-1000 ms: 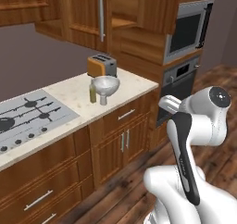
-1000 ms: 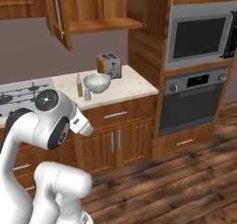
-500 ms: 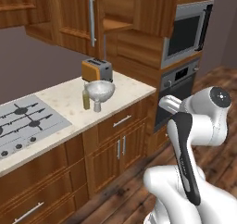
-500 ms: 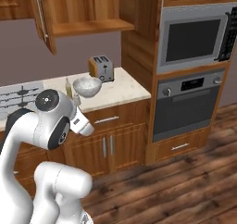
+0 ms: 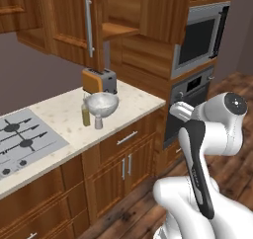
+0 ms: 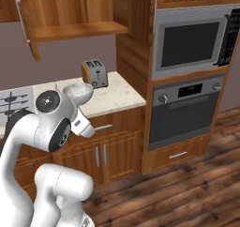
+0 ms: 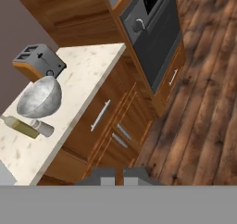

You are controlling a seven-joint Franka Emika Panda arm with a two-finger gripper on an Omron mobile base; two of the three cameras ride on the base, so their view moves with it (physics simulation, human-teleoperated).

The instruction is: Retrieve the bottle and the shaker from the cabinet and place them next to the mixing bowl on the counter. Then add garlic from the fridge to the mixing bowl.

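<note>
The mixing bowl [image 5: 101, 103] stands on the counter [image 5: 138, 102] in front of an orange toaster. The bottle [image 5: 86, 115] and the shaker [image 5: 98, 121] stand right beside it, on its hob side. In the hand view the bowl [image 7: 39, 97], bottle [image 7: 21, 127] and shaker [image 7: 42, 127] lie at the left. My gripper [image 7: 118, 177] is partly open and empty, held high over the floor beside the counter [image 7: 88, 75]. The cabinet [image 5: 121, 29] hangs open above, its door handle [image 5: 89, 18] facing out. The fridge and garlic are out of view.
The toaster [image 5: 99, 80] sits at the back of the counter. A gas hob [image 5: 24, 139] is inset at the left. A built-in oven [image 5: 190, 99] and microwave [image 5: 200, 35] fill the tall unit at the right. Wooden floor [image 7: 203, 102] lies open in front.
The whole picture has shifted in both base views, so the base has driven. The arm keeps its folded pose and the gripper is partly open.
</note>
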